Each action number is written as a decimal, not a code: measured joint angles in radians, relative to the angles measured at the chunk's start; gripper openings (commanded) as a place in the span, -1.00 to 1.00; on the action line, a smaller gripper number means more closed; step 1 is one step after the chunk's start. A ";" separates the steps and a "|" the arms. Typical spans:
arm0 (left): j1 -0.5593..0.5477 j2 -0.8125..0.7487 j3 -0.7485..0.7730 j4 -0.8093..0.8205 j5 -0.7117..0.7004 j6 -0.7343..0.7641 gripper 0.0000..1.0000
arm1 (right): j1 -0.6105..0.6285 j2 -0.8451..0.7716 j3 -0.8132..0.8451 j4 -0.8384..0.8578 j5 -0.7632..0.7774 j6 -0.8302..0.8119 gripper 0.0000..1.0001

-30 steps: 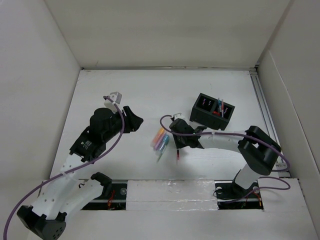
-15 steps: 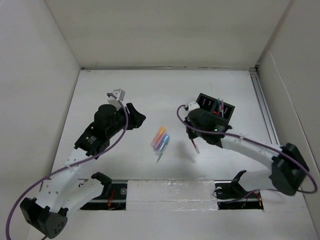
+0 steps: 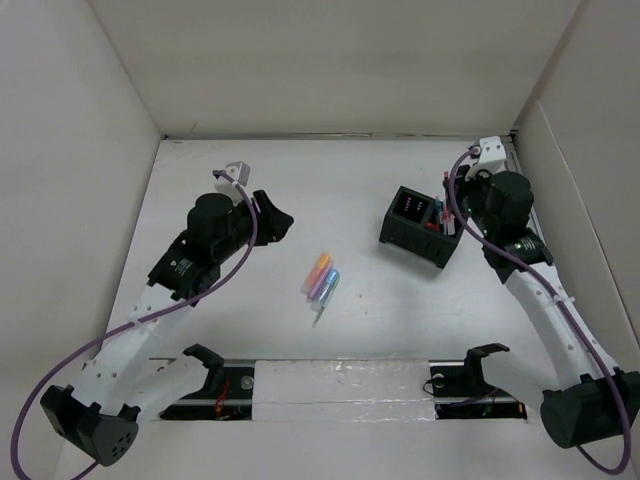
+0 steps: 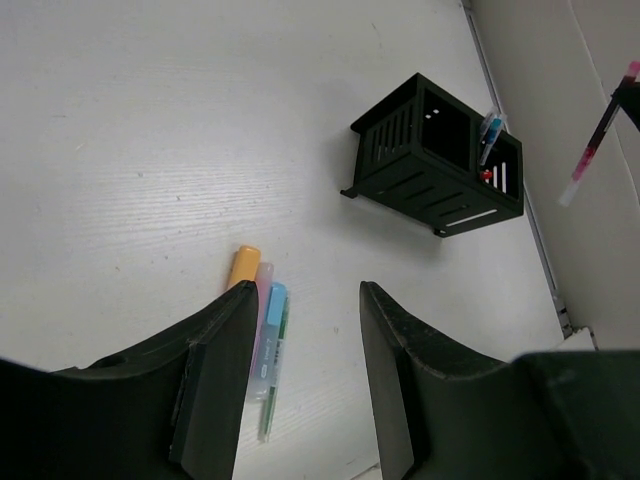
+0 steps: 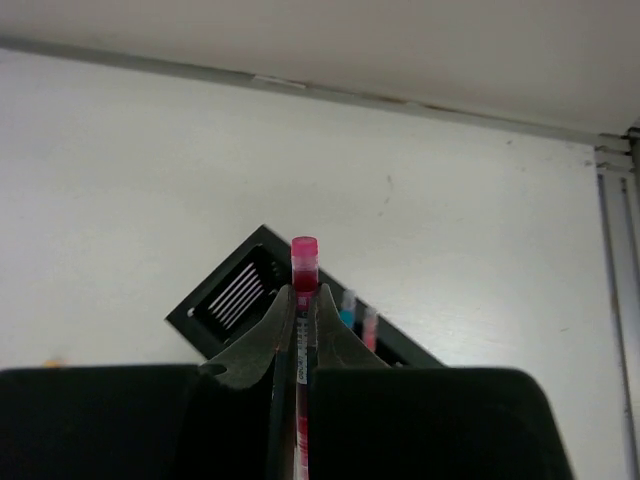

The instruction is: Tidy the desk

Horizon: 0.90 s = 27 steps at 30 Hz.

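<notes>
The white desk [image 3: 400,320] holds a black two-compartment organizer [image 3: 418,228] at the back right, with pens standing in its right compartment. My right gripper [image 5: 303,292] is shut on a pink pen [image 5: 304,258] and holds it upright above the organizer [image 5: 245,295]; it also shows in the top view [image 3: 458,200]. The held pen shows in the left wrist view [image 4: 598,135]. My left gripper [image 4: 308,295] is open and empty, hovering left of a bunch of highlighters [image 3: 322,280] lying mid-desk. They are orange, pink and blue, with a green pen [image 4: 268,345].
White panels wall the desk on the left, back and right. A metal rail [image 5: 618,255] runs along the right edge, just past the organizer [image 4: 435,160]. The arm bases and a taped strip [image 3: 340,380] line the near edge.
My right arm has swung from mid-desk, beside the highlighters, to the back right above the organizer, carrying the pink pen. My left gripper has shifted slightly toward the back.
</notes>
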 measured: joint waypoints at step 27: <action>0.000 -0.078 -0.016 -0.040 -0.045 -0.051 -0.18 | -0.204 0.185 -0.312 0.640 -0.324 -0.037 0.31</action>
